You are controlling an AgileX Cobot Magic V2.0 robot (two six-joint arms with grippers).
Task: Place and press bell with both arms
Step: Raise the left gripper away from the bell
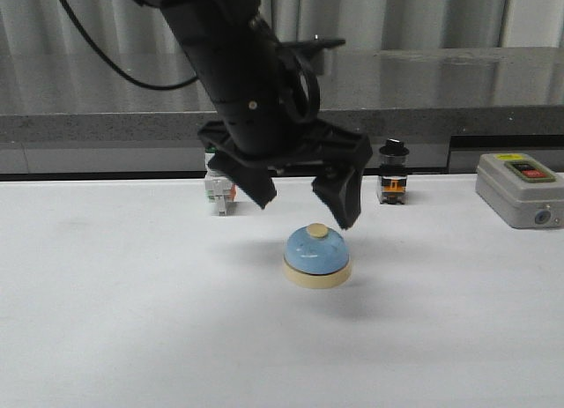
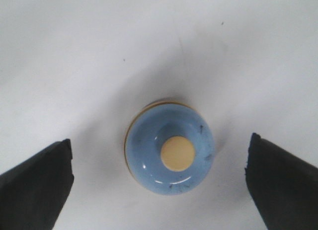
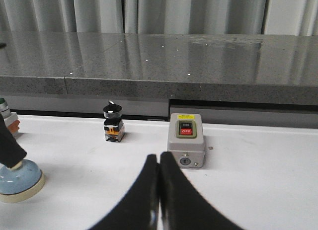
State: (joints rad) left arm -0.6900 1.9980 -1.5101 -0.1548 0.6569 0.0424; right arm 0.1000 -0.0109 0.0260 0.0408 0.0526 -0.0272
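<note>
In the front view, the small light-blue dome-shaped bell with a cream base and cream button (image 1: 317, 257) sits upright on the white table (image 1: 132, 320), near its middle. The black left arm's dark two-fingered gripper (image 1: 306, 201) hangs above the bell with its fingers spread wide — one fingertip (image 1: 346, 216) ends just above and beside the button, the other is off to the left. The near fingertip does not touch the button. Behind, a white push-button switch (image 1: 218, 193) is partly hidden by the gripper, a black-knobbed selector switch with an orange band (image 1: 392, 172) stands to the right, and a grey box with red and black buttons (image 1: 520, 189) lies at the far right.

The left wrist view looks straight down on the bell (image 2: 170, 153), which lies between the two dark fingers (image 2: 37, 188), apart from both.

In the right wrist view, the right gripper (image 3: 158, 200) has its fingers pressed together, holding nothing, well above the table. The bell (image 3: 19, 180) is well off to the side, the grey box (image 3: 186, 139) and the selector switch (image 3: 113, 121) beyond.
</note>
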